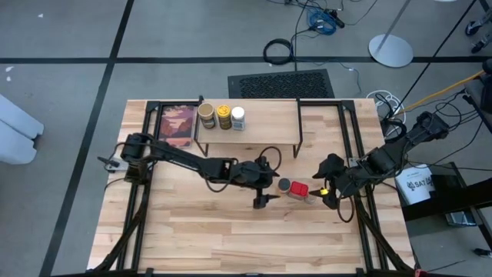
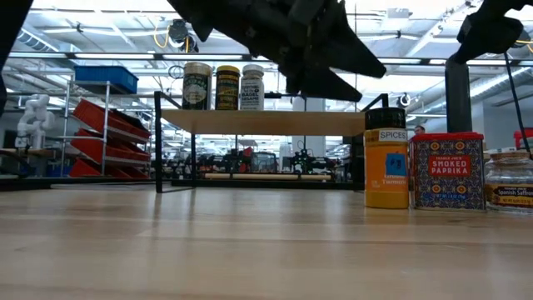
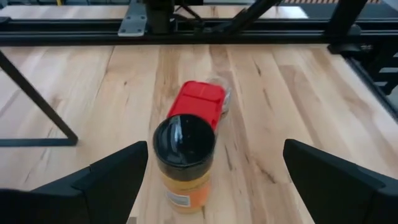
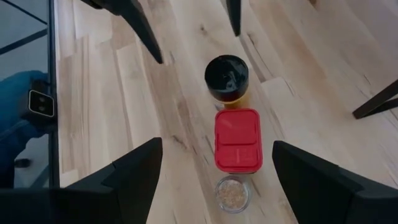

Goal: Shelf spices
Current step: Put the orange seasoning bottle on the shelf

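Already three jars [image 1: 221, 116] stand on the shelf's [image 1: 265, 123] left end, so the left gripper [image 1: 265, 199], fingers spread, hovers near the orange jar [image 3: 185, 163] beside the red box [image 4: 237, 139], while the right gripper [image 1: 327, 190], also spread, waits just right.

A flat reddish picture [image 1: 177, 125] in a black frame lies on the wooden tabletop [image 1: 200, 231], well off from both pincers. A black grille [image 1: 281, 83] sits beyond the table's far edge.

Three jars [image 1: 221, 117] on shelf [image 1: 269, 127]
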Tool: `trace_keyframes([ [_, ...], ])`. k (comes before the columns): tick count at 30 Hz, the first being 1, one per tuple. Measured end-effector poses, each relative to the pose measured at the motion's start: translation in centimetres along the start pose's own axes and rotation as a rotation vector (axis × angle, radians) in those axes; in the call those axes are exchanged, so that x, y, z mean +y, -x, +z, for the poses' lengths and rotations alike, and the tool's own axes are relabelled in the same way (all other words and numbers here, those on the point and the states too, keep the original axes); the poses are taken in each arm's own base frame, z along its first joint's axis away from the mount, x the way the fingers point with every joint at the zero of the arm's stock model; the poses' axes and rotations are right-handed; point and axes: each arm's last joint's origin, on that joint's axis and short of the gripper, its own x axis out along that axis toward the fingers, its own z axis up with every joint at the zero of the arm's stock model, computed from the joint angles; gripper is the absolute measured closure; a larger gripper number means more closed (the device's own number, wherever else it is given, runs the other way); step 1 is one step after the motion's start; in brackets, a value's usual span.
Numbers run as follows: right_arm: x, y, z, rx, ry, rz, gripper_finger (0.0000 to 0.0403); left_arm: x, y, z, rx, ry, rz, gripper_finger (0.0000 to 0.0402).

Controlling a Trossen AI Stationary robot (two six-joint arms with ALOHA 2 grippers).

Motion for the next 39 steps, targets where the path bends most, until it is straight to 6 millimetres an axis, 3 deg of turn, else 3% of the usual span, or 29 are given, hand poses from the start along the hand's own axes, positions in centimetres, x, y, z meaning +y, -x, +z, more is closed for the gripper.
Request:
trace_keyframes([
  [9, 0.0, 0.0, 0.0, 0.0, -0.003, -0.001, 0.011, 0.3, -0.1, -0.1, -0.005, -0.024, 0.011, 0.0017],
  [23, 0.0, 0.0, 0.0, -0.004, 0.015, -0.006, 0.011, 2.6, -0.3, 0.0, -0.017, -0.015, -0.052, 0.0017],
  [39, -0.1, 0.0, 0.1, -0.02, 0.024, -0.02, 0.011, 1.5, -2.9, -1.8, -0.068, -0.022, -0.071, 0.0017],
])
